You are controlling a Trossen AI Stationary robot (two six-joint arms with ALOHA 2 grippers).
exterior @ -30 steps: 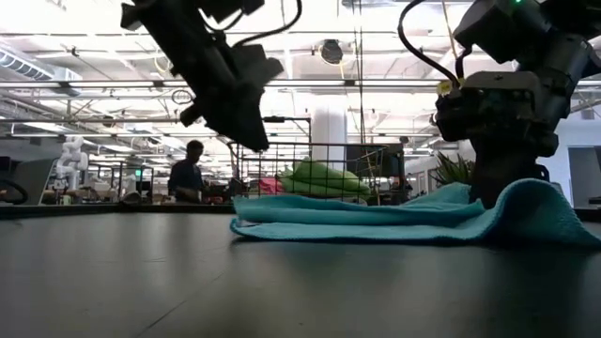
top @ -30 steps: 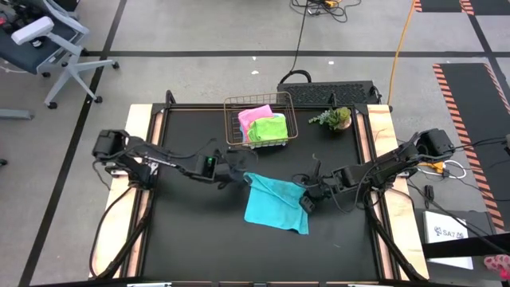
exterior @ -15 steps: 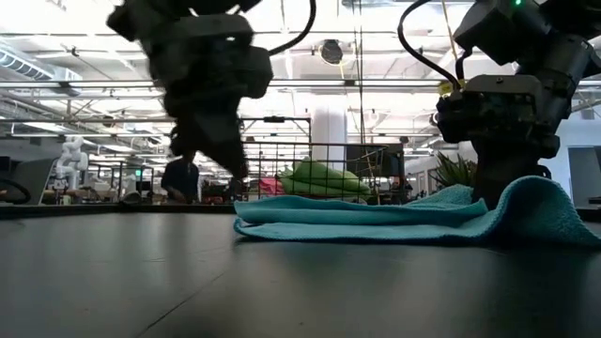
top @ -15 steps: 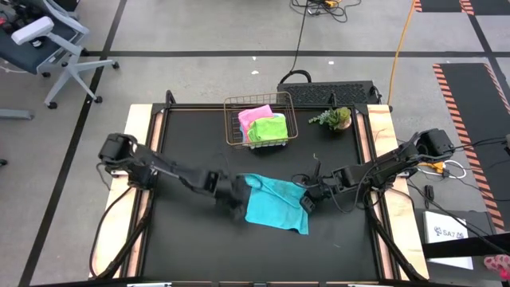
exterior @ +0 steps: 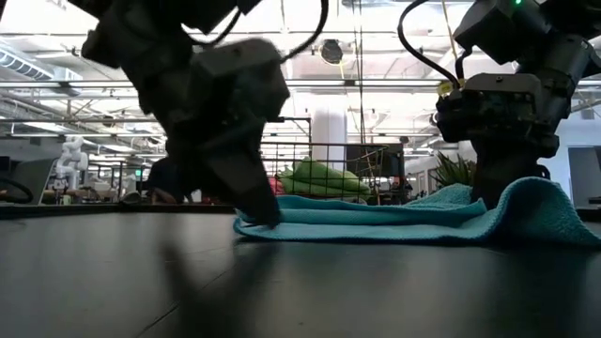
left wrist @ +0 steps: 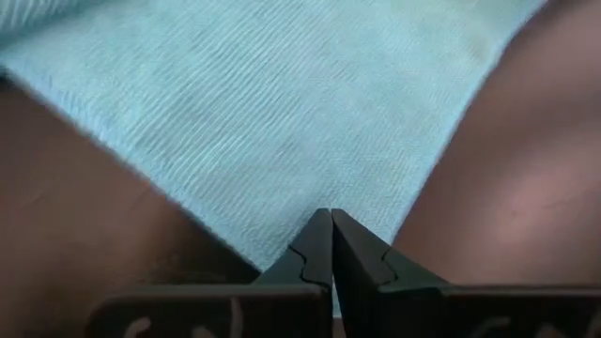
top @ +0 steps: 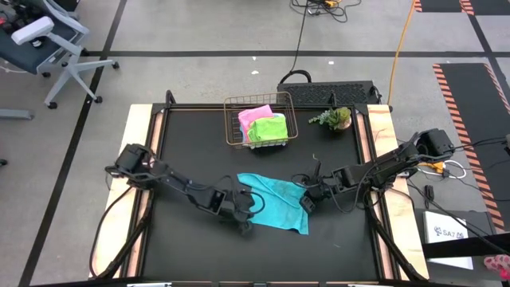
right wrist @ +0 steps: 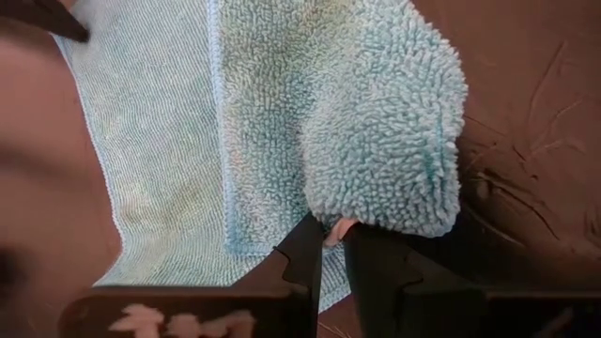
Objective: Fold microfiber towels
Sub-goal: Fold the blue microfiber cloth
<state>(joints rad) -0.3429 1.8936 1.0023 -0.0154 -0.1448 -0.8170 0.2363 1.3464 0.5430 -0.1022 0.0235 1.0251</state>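
Note:
A cyan-blue microfiber towel [top: 275,203] lies spread on the black table. My left gripper [top: 245,217] is down at its near left corner, fingers shut. My right gripper [top: 307,201] is shut on the towel's right side, where the cloth rises in a plush hump [right wrist: 385,141]. A pink towel [top: 255,114] and a lime green towel [top: 268,129] lie in the copper wire basket [top: 231,119] at the far middle. My left gripper is shut on the towel's near left corner [left wrist: 319,208], which runs in between its fingertips. The fingers slant down from the table's left side, and the corner lies on the table. My right gripper pinches the towel's right edge [right wrist: 362,211] between its two fingers, slanting down from the right. That edge is raised and doubled over into a hump [exterior: 526,202], while the remainder lies flat.
A small green plant [top: 335,118] stands at the far right of the table, beside the basket. Bare black table lies near and left of the towel. People and workshop benches show in the room beyond the far edge.
My left gripper has swung from beside the towel's far left corner toward the near edge and down to its near left corner, tipping steeply downward, and its fingers have come together there. The towel lies as before.

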